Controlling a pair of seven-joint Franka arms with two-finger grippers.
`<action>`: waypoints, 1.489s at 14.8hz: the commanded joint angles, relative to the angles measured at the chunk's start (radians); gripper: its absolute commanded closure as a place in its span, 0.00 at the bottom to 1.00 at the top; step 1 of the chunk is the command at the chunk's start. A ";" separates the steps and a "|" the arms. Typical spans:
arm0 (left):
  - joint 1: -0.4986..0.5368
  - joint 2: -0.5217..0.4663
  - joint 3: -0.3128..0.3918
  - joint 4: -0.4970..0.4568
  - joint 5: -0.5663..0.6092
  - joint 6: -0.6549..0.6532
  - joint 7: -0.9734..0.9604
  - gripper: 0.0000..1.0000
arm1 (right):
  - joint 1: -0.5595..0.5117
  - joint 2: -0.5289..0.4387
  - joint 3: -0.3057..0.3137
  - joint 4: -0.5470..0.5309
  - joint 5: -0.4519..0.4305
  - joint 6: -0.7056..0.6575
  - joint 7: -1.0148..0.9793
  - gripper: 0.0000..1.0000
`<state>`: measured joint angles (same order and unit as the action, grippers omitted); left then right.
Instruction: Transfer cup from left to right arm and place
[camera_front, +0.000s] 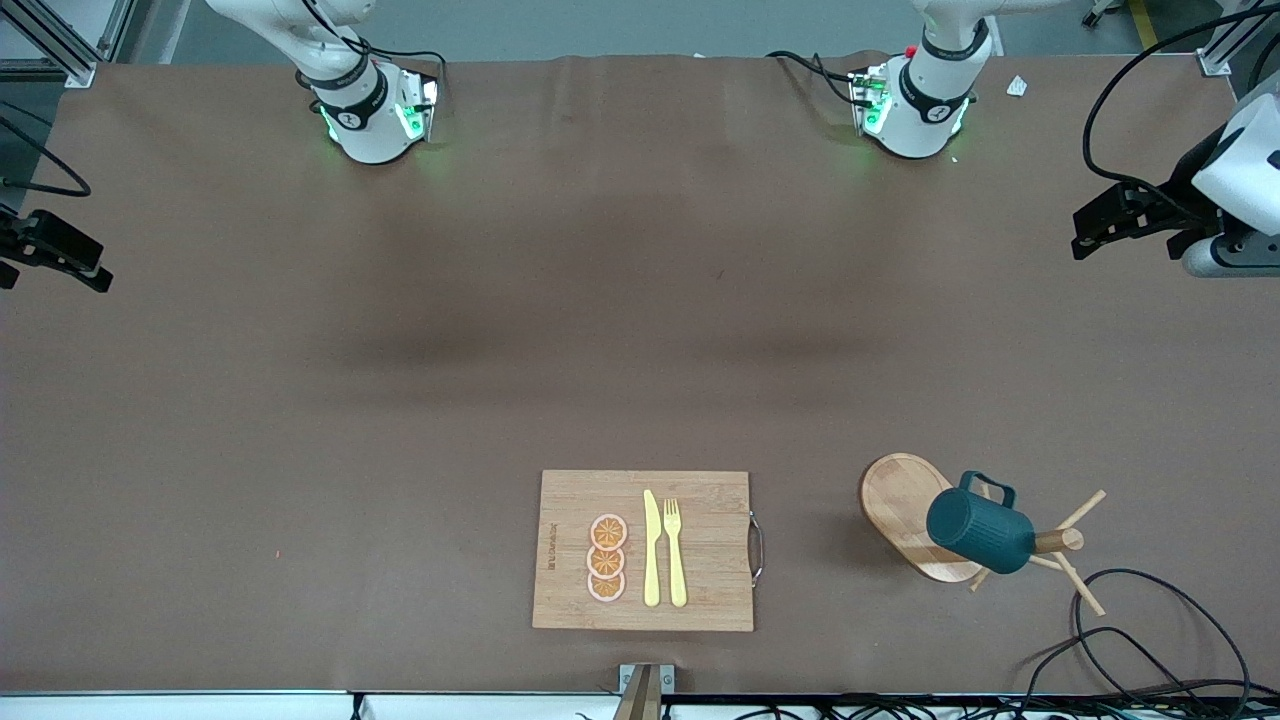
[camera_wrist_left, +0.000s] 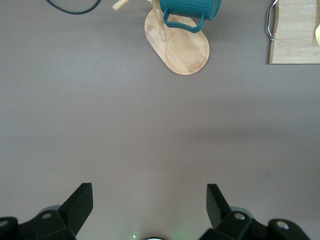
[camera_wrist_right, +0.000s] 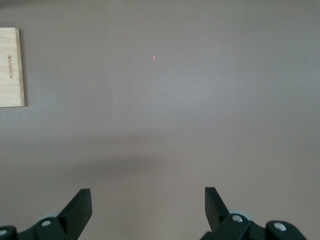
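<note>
Front view shows the brown tabletop (camera_front: 400, 400) with both arms drawn back to its ends and waiting. At about 3 o'clock in that view the left tool (camera_front: 1120, 225) hangs over the left arm's end of the tabletop, and at about 9 o'clock the right tool (camera_front: 50, 255) hangs over the right arm's end. Each wrist view shows its own tool, the left tool (camera_wrist_left: 150, 202) and the right tool (camera_wrist_right: 148, 202), with the two dark fingers spread wide and nothing between them, only bare tabletop below. The cup (camera_front: 980, 528), dark teal and ribbed, hangs tipped on a peg of a wooden mug stand (camera_front: 905, 510) at about 4 o'clock in the front view, its loop handle pointing up; the stand's oval base rests on the tabletop toward the left arm's end, near the front camera. In the left wrist view the cup (camera_wrist_left: 192, 9) sits at 12 o'clock above the stand's base (camera_wrist_left: 185, 50). Beside the stand, at about 6 o'clock in the front view, lies a bamboo cutting board (camera_front: 570, 500) with a metal handle, carrying three orange slices (camera_front: 607, 558), a yellow knife (camera_front: 651, 550) and a yellow fork (camera_front: 675, 550). Black cables (camera_front: 1150, 640) coil at the tabletop's corner near 5 o'clock.
</note>
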<state>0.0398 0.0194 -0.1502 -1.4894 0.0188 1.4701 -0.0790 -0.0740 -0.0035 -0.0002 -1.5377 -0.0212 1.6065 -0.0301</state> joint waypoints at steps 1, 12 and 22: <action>0.003 0.010 -0.002 0.023 0.003 -0.004 0.019 0.00 | -0.030 -0.023 0.017 -0.019 0.018 -0.004 -0.020 0.00; 0.020 0.017 -0.002 0.023 0.001 0.001 0.021 0.00 | -0.030 -0.021 0.017 -0.018 0.018 0.000 -0.036 0.00; 0.023 0.163 -0.003 0.024 0.003 0.217 0.033 0.00 | -0.027 -0.023 0.019 -0.022 0.018 -0.011 -0.033 0.00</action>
<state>0.0654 0.1396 -0.1503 -1.4891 0.0188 1.6626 -0.0590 -0.0786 -0.0035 0.0026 -1.5387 -0.0211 1.6011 -0.0496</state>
